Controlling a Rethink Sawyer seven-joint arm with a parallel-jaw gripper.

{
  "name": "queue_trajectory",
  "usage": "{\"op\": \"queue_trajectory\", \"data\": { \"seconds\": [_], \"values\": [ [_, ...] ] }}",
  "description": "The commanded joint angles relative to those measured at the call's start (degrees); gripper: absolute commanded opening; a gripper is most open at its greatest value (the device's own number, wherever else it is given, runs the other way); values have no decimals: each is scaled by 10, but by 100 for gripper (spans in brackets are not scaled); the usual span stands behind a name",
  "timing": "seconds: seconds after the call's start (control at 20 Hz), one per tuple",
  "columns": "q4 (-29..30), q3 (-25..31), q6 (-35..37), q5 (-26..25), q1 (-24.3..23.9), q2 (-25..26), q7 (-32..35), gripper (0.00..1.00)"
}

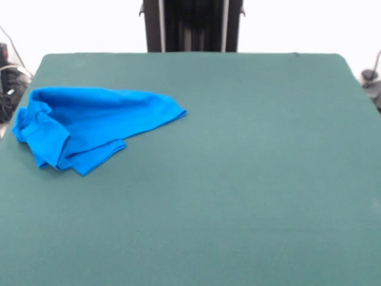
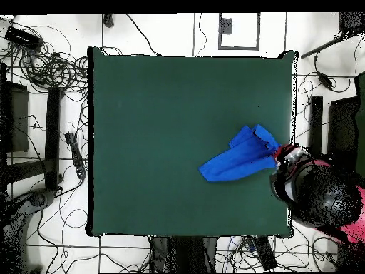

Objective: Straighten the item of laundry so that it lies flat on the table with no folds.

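Observation:
The item of laundry (image 1: pixel 95 119) is a bright blue shirt lying crumpled and folded over on itself at the far left of the table (image 1: pixel 238 190), with one pointed end reaching toward the middle. No print shows on it. In the overhead view the item of laundry (image 2: pixel 239 158) lies close to the right edge of the table (image 2: pixel 157 128). The red and black arm hangs over that edge, and its gripper (image 2: pixel 286 165) end sits just beside the shirt's bunched end. The gripper is open. The front view shows no gripper.
Cables (image 2: pixel 43 68) and dark equipment lie on the white floor around the table. More cables (image 2: pixel 317 93) run along the right side near the arm. The shirt's bunched end lies near the table edge (image 1: pixel 12 128).

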Motion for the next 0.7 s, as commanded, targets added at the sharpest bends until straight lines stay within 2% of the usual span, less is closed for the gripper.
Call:
{"op": "queue_trajectory", "data": {
  "seconds": [0.05, 0.25, 0.5, 0.7],
  "values": [
    [77, 133, -20, -61, -28, 23, -226, 100],
    [85, 165, -8, -89, -41, 22, -217, 100],
    [103, 212, 21, -99, -63, 23, -228, 100],
    [114, 233, 12, -117, -64, 32, -211, 100]
  ]
}}
